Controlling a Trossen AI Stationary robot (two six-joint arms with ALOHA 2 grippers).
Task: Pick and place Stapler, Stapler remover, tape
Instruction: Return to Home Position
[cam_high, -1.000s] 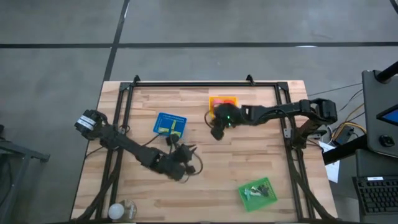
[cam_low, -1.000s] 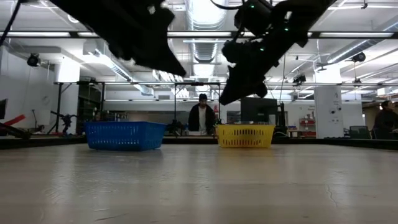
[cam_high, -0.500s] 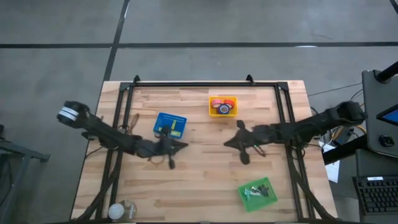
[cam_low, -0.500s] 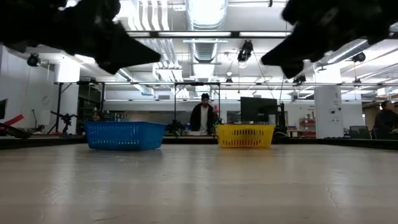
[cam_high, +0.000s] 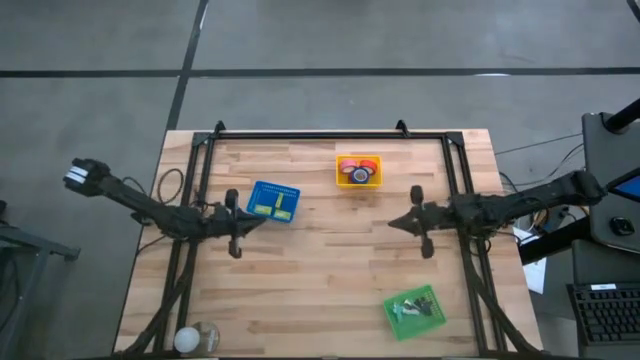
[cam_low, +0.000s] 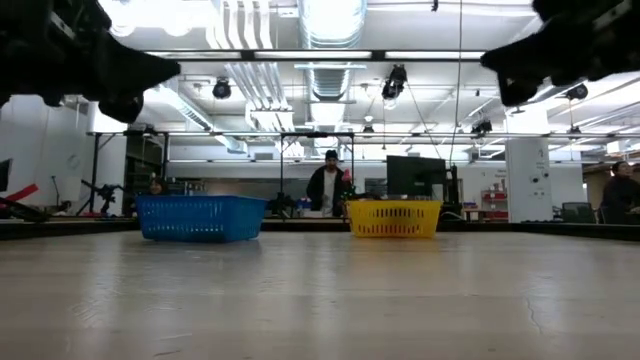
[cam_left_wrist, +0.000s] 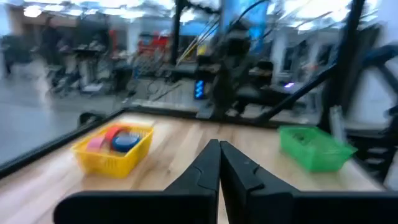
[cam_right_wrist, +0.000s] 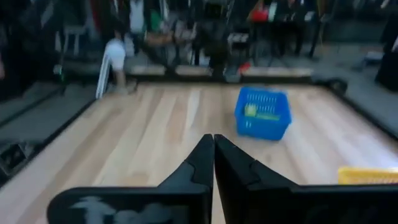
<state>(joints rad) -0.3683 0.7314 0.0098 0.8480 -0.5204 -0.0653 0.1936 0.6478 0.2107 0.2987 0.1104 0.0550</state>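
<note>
Red and blue tape rolls (cam_high: 358, 170) lie in a small yellow basket (cam_high: 340, 180) at the table's far middle; the rolls also show in the left wrist view (cam_left_wrist: 119, 138). A blue basket (cam_high: 258, 192) holds yellow things (cam_high: 272, 206). A green basket (cam_high: 398, 322) near the front right holds pale things (cam_high: 412, 306). My left gripper (cam_high: 262, 219) hangs shut and empty just near of the blue basket. My right gripper (cam_high: 392, 223) hangs shut and empty right of the table's middle. Both show shut in their wrist views (cam_left_wrist: 219, 148) (cam_right_wrist: 213, 142).
A black frame (cam_high: 300, 134) runs along the table's far, left and right edges. A pale round object (cam_high: 195, 338) stands at the near left corner. A person (cam_low: 325, 188) stands beyond the far edge. Bare wood (cam_high: 320, 270) lies between the baskets.
My right gripper has drawn back from the yellow basket toward the table's right edge. My left gripper has drawn back from the table's middle toward the left edge and a little toward the far edge. Both have risen in the low view.
</note>
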